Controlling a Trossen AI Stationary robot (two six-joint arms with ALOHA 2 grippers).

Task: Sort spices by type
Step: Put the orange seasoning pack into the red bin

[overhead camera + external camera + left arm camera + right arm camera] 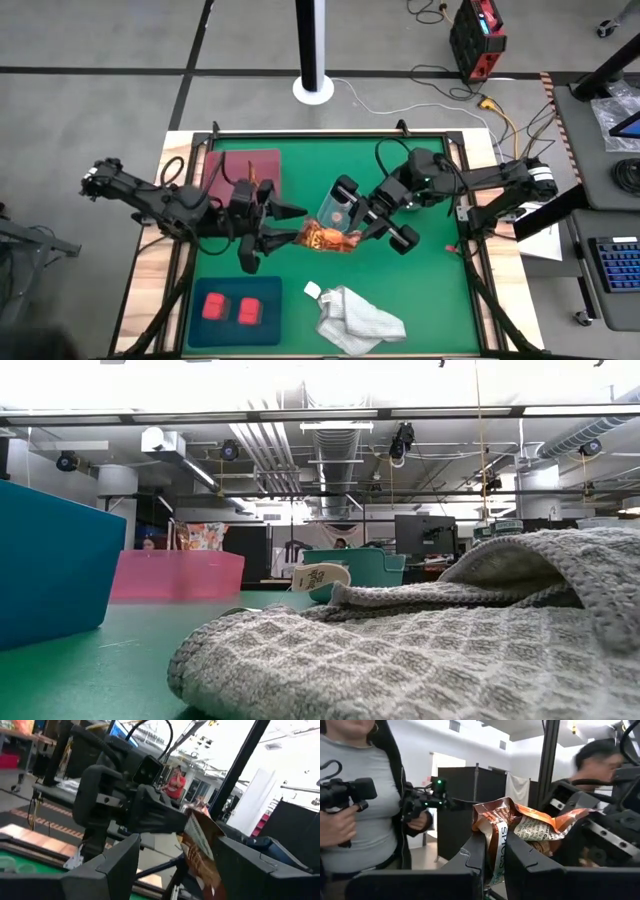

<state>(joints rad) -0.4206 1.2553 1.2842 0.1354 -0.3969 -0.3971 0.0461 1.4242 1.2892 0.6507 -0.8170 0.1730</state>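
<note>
Right end effector gripping one brown foil sachet, left end effector open, two pink blocks

Right hand pinches foil sachet

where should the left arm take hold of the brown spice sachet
On the crumpled end of the brown foil sachet nearest the left gripper, coming in level from that side: the right gripper already pinches the opposite end, and the flat foil suits a thin pinch.

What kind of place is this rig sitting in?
Probably a robotics lab or workshop: open ceiling with bare ducts, monitors on benches behind the table, and a person beside it holding handheld controllers.
</note>
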